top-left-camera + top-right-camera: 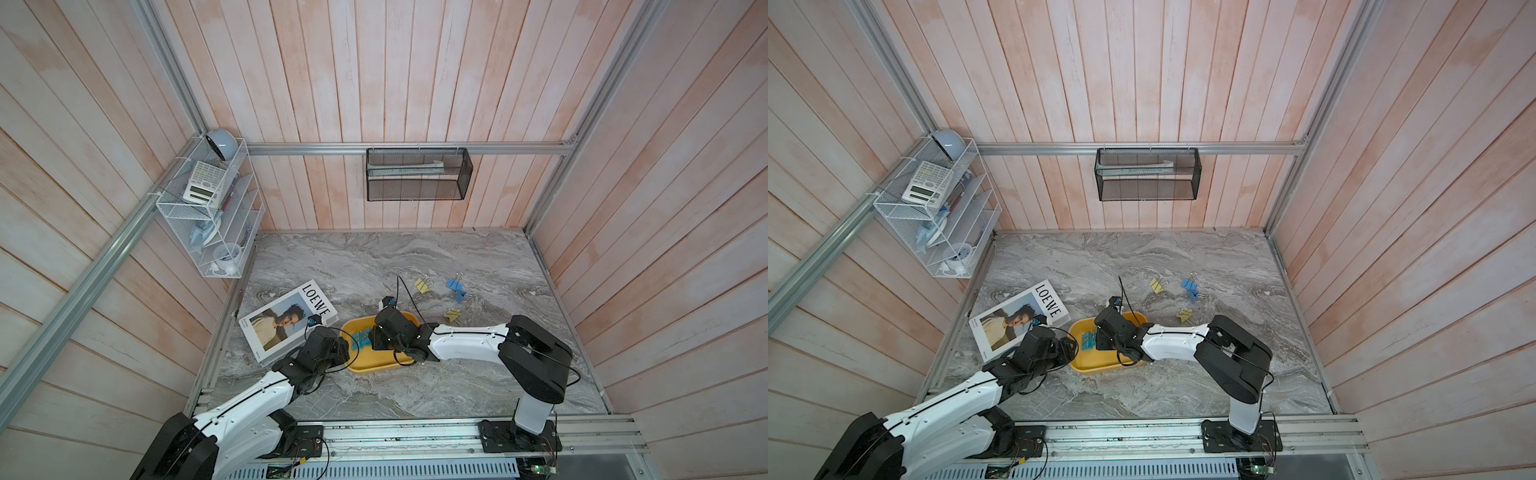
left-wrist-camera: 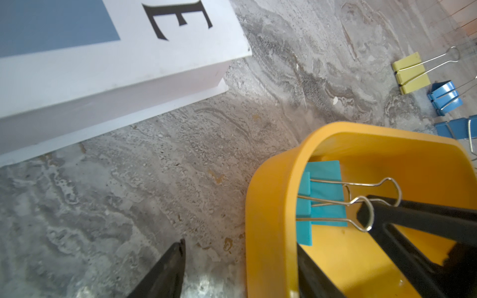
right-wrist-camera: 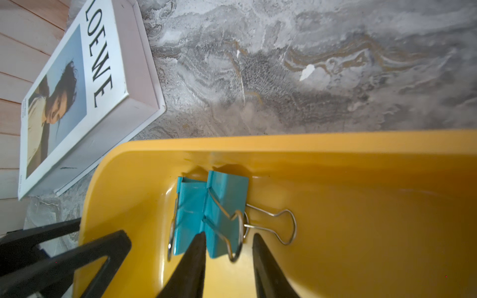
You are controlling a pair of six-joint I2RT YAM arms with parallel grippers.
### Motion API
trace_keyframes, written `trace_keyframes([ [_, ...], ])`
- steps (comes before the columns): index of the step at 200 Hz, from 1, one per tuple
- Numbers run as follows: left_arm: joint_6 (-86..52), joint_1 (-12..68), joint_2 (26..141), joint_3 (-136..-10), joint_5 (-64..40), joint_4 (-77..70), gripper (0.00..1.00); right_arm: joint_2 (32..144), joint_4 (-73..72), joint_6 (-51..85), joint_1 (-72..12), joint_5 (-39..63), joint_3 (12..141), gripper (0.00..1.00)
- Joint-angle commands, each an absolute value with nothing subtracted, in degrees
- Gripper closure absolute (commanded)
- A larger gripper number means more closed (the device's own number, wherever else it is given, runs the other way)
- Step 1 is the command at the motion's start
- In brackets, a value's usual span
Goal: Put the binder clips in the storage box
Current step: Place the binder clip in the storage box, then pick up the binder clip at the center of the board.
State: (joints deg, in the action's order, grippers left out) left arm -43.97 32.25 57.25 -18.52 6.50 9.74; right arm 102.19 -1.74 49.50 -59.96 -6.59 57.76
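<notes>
**Teal binder clips [image 3: 211, 211] in storage box [image 1: 376, 368], four left out**

Book [image 1: 286, 320] lies far left, untouched. Next, the left gripper [image 2: 240, 245] is spread astride the box rim, one finger inside, likely bracing it against sliding. Both teal binder clips lie side by side at the storage box's left end. Over them the right gripper [image 3: 229, 234] hovers, jaws parted, holding nothing; looks like a release. Further right on the bench [image 1: 415, 257]: yellow clips [image 1: 423, 286], blue clips [image 1: 455, 286], well apart from the box.

White arm shells [image 1: 469, 336], black joints [image 1: 536, 357], thin black cables [image 1: 405, 291], tapered black fingers [image 3: 191, 265]
</notes>
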Motion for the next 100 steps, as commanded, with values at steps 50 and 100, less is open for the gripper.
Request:
trace_keyframes([
  [50,-42.8,32.0,57.1,-19.1,7.9,11.5,0.34,83.3,14.9,29.1,-51.4,-12.7,59.1,0.62],
  [100,-42.0,32.0,54.2,-18.3,7.3,11.3,0.33,96.4,17.8,16.9,-19.6,16.7,70.6,0.63],
])
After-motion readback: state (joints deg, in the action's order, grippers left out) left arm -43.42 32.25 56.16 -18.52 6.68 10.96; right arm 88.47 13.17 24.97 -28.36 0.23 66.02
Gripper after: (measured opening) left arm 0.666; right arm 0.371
